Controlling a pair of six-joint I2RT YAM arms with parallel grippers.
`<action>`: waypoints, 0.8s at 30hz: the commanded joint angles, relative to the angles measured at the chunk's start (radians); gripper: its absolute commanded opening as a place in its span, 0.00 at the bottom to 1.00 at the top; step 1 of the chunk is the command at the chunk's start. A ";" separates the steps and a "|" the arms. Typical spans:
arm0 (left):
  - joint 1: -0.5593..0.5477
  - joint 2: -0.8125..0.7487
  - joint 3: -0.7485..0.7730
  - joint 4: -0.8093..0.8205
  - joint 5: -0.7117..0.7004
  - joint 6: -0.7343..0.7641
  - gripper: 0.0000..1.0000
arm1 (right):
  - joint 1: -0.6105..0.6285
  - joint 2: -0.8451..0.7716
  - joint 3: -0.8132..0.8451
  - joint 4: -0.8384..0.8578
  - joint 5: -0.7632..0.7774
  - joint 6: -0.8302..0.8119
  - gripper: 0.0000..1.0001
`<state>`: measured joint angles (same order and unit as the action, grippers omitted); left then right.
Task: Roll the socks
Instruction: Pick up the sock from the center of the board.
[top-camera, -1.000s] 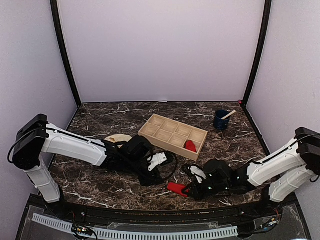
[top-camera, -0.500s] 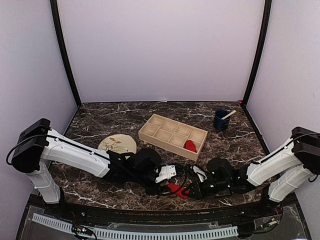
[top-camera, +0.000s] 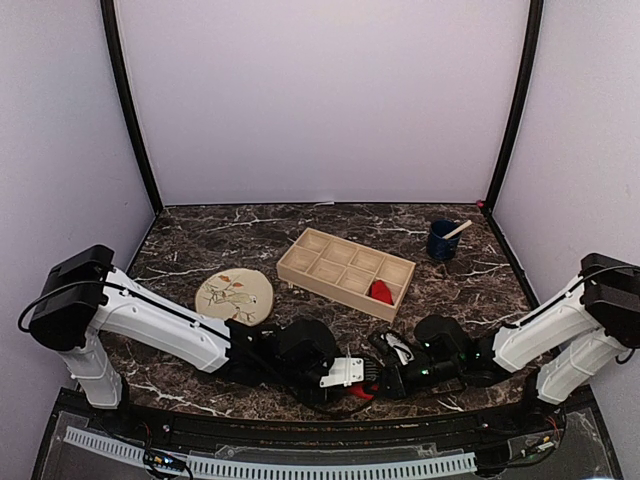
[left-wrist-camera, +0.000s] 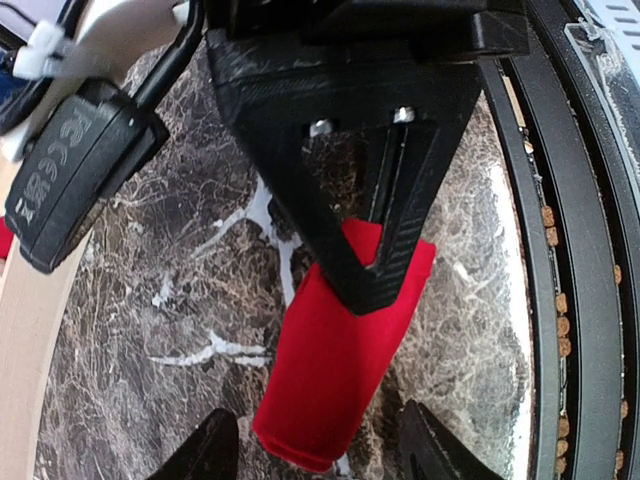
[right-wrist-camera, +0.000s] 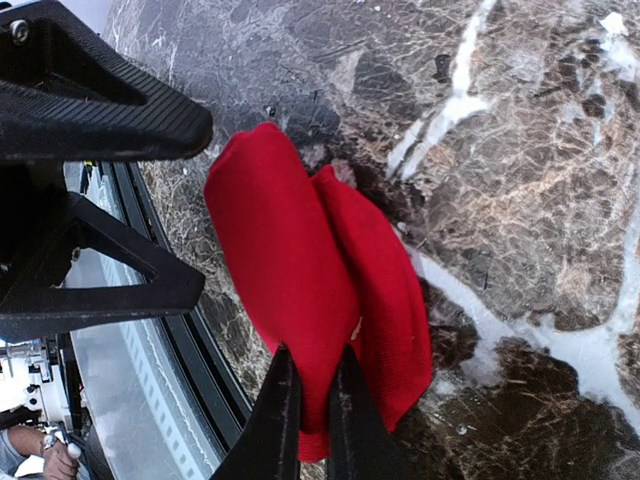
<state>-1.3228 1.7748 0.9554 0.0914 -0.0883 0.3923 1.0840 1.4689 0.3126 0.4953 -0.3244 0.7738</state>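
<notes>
The right gripper (right-wrist-camera: 312, 420) is pinching a fold of the red sock (right-wrist-camera: 300, 270), its jaws nearly closed, at the 6 o'clock edge of the table (top-camera: 200, 240). The left gripper (left-wrist-camera: 320, 447) is standing wide open (holding nothing), its fingertips (left-wrist-camera: 210, 455) straddling the sock's free end from 9 o'clock. A second red sock (top-camera: 381, 291) is lying in the wooden tray (top-camera: 330, 262), toward 12 o'clock.

Both arms reach low, their wrists nearly meeting head-on. The left gripper (left-wrist-camera: 320, 448) has its fingers spread wide apart. Straight ahead of it, the right gripper (right-wrist-camera: 314, 380) has its fingers pinched tight on the red sock (right-wrist-camera: 290, 260).
</notes>
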 joint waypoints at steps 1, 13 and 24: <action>-0.019 0.025 0.027 0.030 -0.028 0.061 0.58 | -0.010 0.022 -0.011 -0.002 -0.025 0.005 0.00; -0.035 0.066 0.041 0.056 -0.043 0.112 0.57 | -0.019 0.033 -0.005 -0.001 -0.048 0.002 0.00; -0.035 0.131 0.086 0.025 -0.033 0.138 0.42 | -0.025 0.033 0.000 -0.003 -0.061 -0.001 0.00</action>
<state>-1.3521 1.8851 1.0073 0.1333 -0.1215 0.5144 1.0702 1.4879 0.3126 0.5140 -0.3714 0.7731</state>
